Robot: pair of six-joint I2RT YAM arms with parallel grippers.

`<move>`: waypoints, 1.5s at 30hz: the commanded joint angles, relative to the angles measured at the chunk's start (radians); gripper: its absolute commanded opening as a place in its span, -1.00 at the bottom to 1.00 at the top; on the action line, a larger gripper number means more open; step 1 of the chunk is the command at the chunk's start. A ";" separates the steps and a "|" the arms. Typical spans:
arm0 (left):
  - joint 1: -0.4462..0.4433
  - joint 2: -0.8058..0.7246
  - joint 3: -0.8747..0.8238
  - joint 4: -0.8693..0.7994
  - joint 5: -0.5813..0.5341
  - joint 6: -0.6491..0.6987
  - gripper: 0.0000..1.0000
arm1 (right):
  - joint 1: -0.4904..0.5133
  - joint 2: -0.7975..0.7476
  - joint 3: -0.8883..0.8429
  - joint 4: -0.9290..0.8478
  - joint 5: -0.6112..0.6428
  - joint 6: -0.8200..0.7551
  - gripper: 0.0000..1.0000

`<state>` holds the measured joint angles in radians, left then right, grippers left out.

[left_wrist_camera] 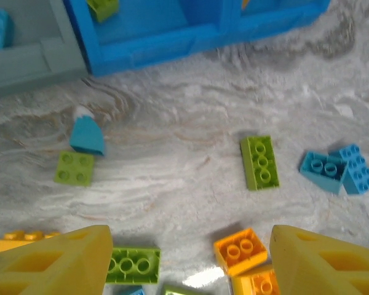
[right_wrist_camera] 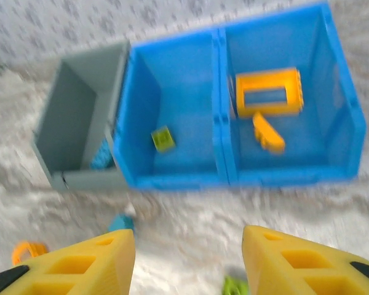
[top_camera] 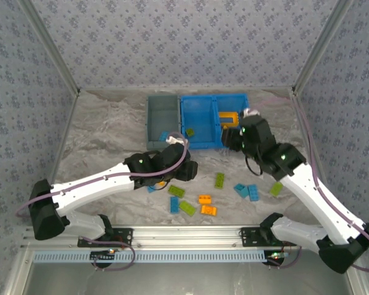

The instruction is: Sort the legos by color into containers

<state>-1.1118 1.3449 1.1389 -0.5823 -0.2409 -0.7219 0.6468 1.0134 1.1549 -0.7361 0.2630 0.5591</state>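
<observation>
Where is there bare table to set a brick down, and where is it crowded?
Bare: the table between the left wall and the grey bin, beyond the left arm. Crowded: the near middle, where loose bricks lie before the blue bin.

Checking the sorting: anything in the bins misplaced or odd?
Nothing misplaced: blue brick in the grey bin, green brick and orange frame in separate halves of the blue bin. An orange brick lies askew beside the frame.
</observation>
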 commanded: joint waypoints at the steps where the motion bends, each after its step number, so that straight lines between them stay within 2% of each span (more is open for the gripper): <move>1: -0.037 0.079 0.053 0.060 0.160 0.082 0.38 | 0.058 -0.096 -0.060 -0.195 0.135 0.126 0.06; 4: -0.092 0.217 0.157 0.054 0.187 0.198 0.38 | 0.077 -0.220 -0.070 -0.295 0.174 0.188 0.09; 6: -0.105 0.297 0.203 0.080 0.262 0.274 0.38 | 0.076 -0.282 -0.059 -0.358 0.196 0.219 0.11; 9: -0.141 0.412 0.279 0.117 0.334 0.490 0.40 | 0.075 -0.348 -0.003 -0.440 0.224 0.242 0.18; 14: -0.141 0.561 0.343 0.180 0.407 0.923 0.36 | 0.073 -0.368 0.170 -0.504 0.288 0.188 0.31; 16: -0.126 0.588 0.333 0.245 0.427 1.021 0.37 | 0.072 -0.366 0.209 -0.506 0.306 0.170 0.34; 20: -0.122 0.655 0.380 0.261 0.446 1.202 0.48 | 0.071 -0.368 0.233 -0.510 0.319 0.166 0.37; 23: -0.110 0.686 0.377 0.341 0.446 1.257 0.55 | 0.070 -0.368 0.228 -0.504 0.305 0.170 0.37; 26: -0.096 0.743 0.441 0.324 0.460 1.279 0.58 | 0.070 -0.366 0.221 -0.505 0.303 0.167 0.38; 28: -0.089 0.776 0.482 0.307 0.494 1.295 0.72 | 0.070 -0.368 0.219 -0.507 0.305 0.166 0.38; 29: -0.089 0.790 0.491 0.309 0.504 1.314 0.98 | 0.071 -0.366 0.217 -0.508 0.306 0.166 0.39; 33: -0.079 0.852 0.567 0.268 0.514 1.338 0.99 | 0.071 -0.362 0.211 -0.503 0.304 0.162 0.40; 39: -0.069 0.917 0.651 0.191 0.589 1.361 0.97 | 0.069 -0.349 0.201 -0.496 0.301 0.159 0.41; 45: -0.071 0.965 0.684 0.118 0.606 1.382 0.84 | 0.068 -0.342 0.186 -0.479 0.291 0.160 0.42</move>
<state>-1.1793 2.2883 1.8011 -0.3973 0.3134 0.6289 0.7177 0.6647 1.3487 -1.2156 0.5392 0.7326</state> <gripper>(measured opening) 0.925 0.711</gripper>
